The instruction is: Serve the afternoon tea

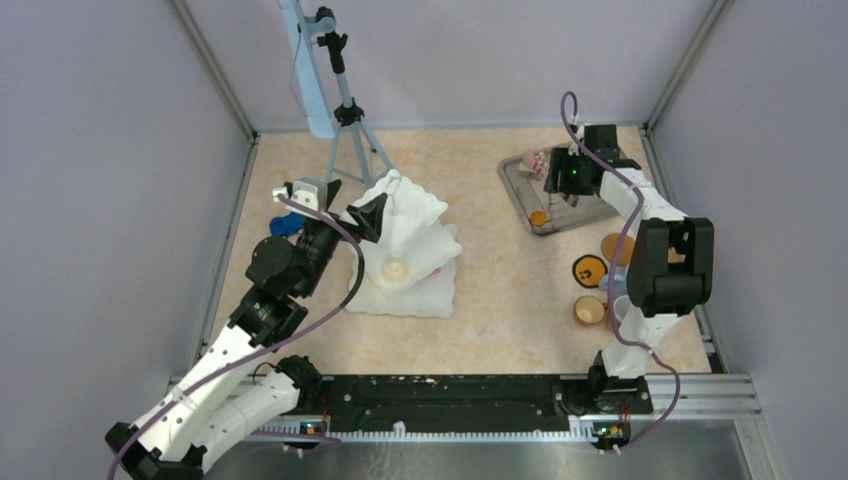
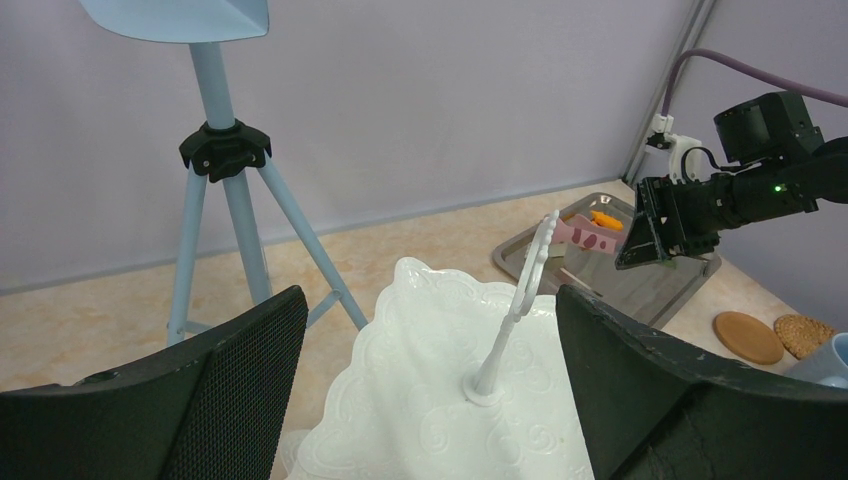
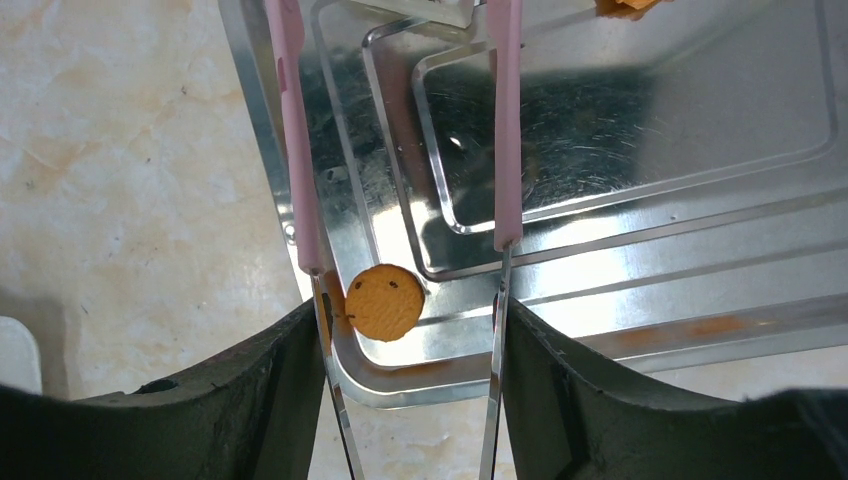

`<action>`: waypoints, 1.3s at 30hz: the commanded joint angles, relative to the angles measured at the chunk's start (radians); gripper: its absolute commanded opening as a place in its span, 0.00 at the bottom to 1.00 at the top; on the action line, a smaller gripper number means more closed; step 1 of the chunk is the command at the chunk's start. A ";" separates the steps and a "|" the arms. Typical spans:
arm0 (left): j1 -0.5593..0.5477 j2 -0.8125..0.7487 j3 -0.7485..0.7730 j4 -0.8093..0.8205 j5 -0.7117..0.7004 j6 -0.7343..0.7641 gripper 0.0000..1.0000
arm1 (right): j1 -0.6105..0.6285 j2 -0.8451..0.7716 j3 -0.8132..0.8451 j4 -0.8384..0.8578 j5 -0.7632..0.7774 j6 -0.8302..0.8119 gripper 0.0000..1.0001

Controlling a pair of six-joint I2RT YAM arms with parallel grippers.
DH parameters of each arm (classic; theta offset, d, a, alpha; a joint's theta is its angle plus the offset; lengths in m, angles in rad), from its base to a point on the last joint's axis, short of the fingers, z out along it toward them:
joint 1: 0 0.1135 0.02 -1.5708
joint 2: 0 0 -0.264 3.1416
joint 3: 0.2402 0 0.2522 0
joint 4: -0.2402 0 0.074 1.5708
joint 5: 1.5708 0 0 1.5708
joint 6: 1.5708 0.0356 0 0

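Note:
An orange round pastry [image 3: 385,300] lies in the near corner of the metal tray [image 3: 640,250], between the two arms of the pink tongs [image 3: 505,150]. My right gripper [image 3: 410,345] is part open around the tongs and holds them, spread apart, just above the tray [image 1: 590,215]. The tongs' pink ends reach over the tray's far end, and an orange pastry [image 2: 605,220] shows beside them. An orange-brown mug [image 1: 589,311] and a whitish mug [image 1: 620,312] stand by the right arm's base. My left gripper [image 2: 430,310] is open, its fingers either side of the white tiered stand [image 2: 430,380].
A blue tripod [image 1: 345,110] stands behind the stand [image 1: 410,250]. A blue toy car [image 1: 285,225] lies left of my left gripper [image 1: 350,215]. Round coasters [image 1: 590,270] lie between the tray and the mugs. Purple walls enclose the table.

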 commanded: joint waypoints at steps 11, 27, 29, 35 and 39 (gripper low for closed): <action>0.005 0.010 0.015 0.036 0.008 0.000 0.99 | 0.055 0.101 0.132 0.037 0.089 -0.049 0.61; 0.005 0.014 0.014 0.036 0.015 0.000 0.99 | 0.101 0.145 0.108 0.073 0.101 -0.026 0.72; 0.005 0.015 0.015 0.037 0.014 -0.001 0.99 | 0.109 0.155 0.096 0.083 0.123 -0.031 0.73; 0.005 0.019 0.016 0.037 0.014 0.000 0.99 | 0.117 0.195 0.089 0.073 0.204 -0.046 0.75; 0.005 0.024 0.016 0.036 0.016 -0.001 0.99 | 0.120 0.181 0.058 0.086 0.219 -0.061 0.79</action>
